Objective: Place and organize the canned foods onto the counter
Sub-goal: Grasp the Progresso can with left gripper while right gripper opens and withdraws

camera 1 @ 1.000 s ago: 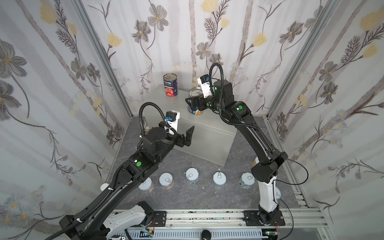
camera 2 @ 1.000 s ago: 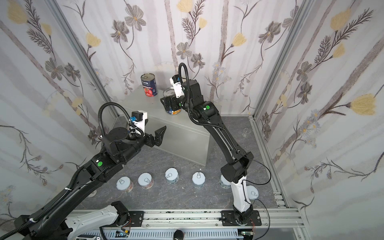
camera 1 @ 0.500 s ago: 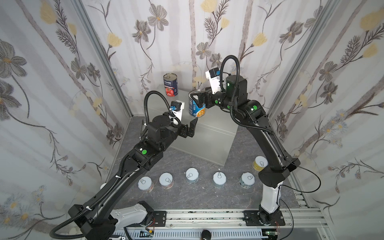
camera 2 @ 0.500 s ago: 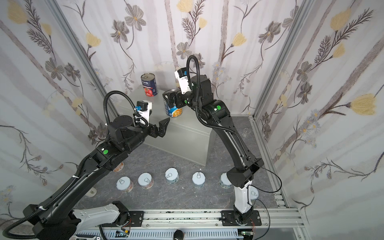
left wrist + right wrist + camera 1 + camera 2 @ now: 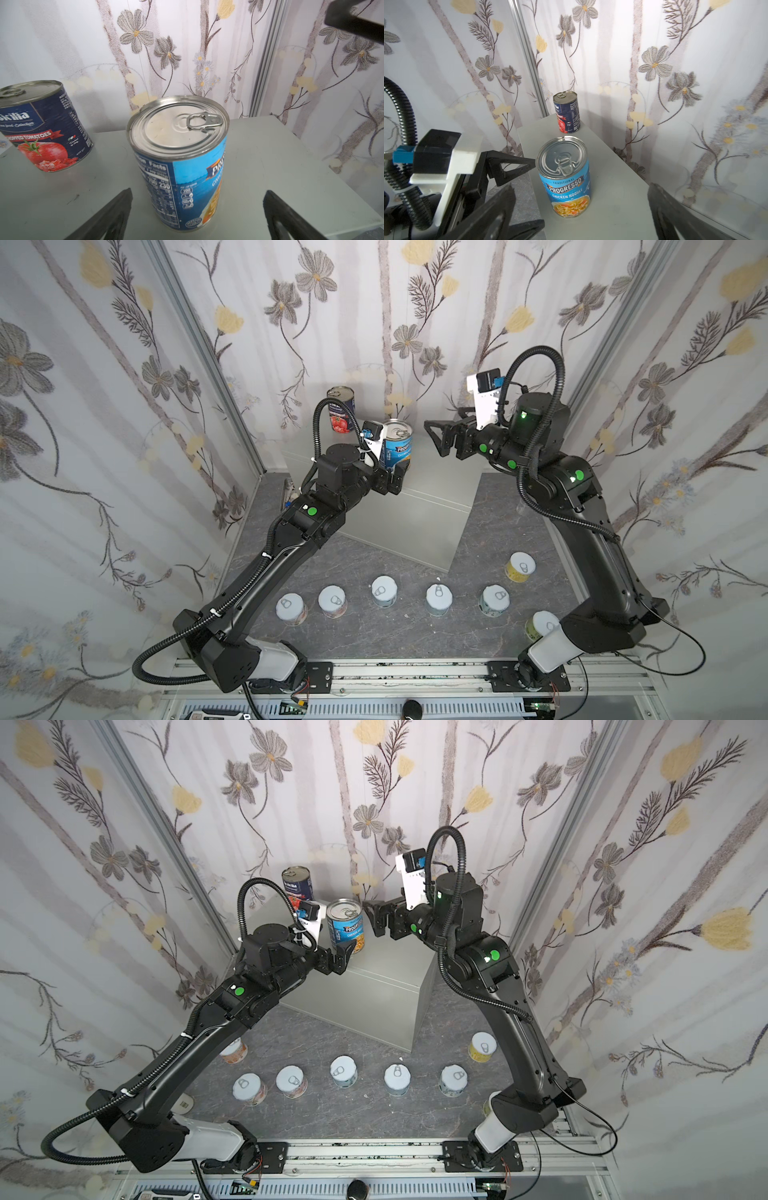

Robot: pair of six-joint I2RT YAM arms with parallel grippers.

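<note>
The left gripper (image 5: pixel 347 957) stands wide open and grips nothing. In the left wrist view its two fingers flank the lower part of the Progresso chicken noodle soup can (image 5: pixel 178 145), with a gap showing on each side. The right gripper (image 5: pixel 434 439) is also spread wide and empty, and hangs in the air just to the right of that can, apart from it.

The soup can stands upright on the flat top of the light-grey counter (image 5: pixel 436 489), near its front edge. The navy chopped tomatoes can (image 5: pixel 341 414) stands upright behind it, near the back left corner by the wall.

Down on the dark marbled floor (image 5: pixel 415 639), five short cans (image 5: pixel 384 591) with pale pull-tab lids form a row in front of the counter. More short cans stand at either end, partly hidden by the arms.
</note>
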